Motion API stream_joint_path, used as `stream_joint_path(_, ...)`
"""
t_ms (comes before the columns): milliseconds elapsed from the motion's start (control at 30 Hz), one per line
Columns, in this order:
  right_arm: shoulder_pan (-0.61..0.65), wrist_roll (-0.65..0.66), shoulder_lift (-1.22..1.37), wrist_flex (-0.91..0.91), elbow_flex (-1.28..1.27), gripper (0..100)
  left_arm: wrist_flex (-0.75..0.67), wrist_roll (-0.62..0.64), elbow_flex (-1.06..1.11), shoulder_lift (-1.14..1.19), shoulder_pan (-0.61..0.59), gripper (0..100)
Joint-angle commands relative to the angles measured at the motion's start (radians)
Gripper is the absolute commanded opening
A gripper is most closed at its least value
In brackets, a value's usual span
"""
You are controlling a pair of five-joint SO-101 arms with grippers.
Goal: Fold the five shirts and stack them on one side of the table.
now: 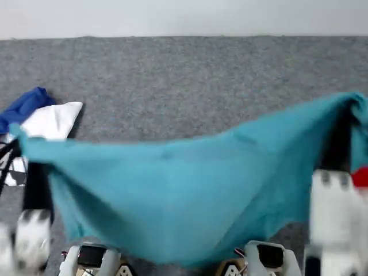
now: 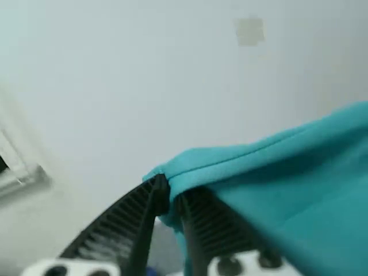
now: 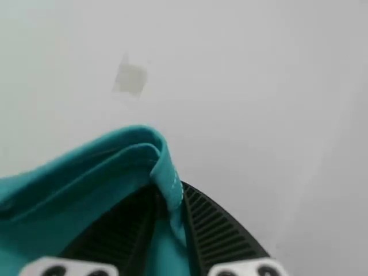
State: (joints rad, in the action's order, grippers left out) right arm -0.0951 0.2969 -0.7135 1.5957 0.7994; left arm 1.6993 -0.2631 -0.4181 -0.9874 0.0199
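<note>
Left pincer (image 2: 168,193), right pincer (image 3: 169,192): each tight on the teal shirt (image 1: 184,195).

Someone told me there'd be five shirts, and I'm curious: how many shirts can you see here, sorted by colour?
teal shirt: 1, held up between the left gripper and the right gripper
blue shirt: 1
white shirt: 1
red shirt: 1
Total: 4 shirts in sight
</note>
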Motion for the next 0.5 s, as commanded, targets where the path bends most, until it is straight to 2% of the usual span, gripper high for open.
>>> stream_joint_path(0, 0.004, -0.009, 0.108, -0.070, -0.114, 1.0, -0.097, -0.002, 0.185, 0.041, -0.008, 1)
stream_joint_path(233, 0.005, -0.009, 0.285, -0.226, -0.253, 1.0, -0.391, -0.006, 0.535, 0.077, -0.011, 1)
stream_joint_path(367, 0.007, -0.009, 0.427, -0.340, -0.293, 1.0, -0.608, -0.008, 0.659, 0.227, -0.014, 1)
stream_joint_path(467, 0.039, -0.005, 0.539, -0.433, -0.293, 1.0, -0.833, -0.003, 0.708, 0.402, -0.041, 1)
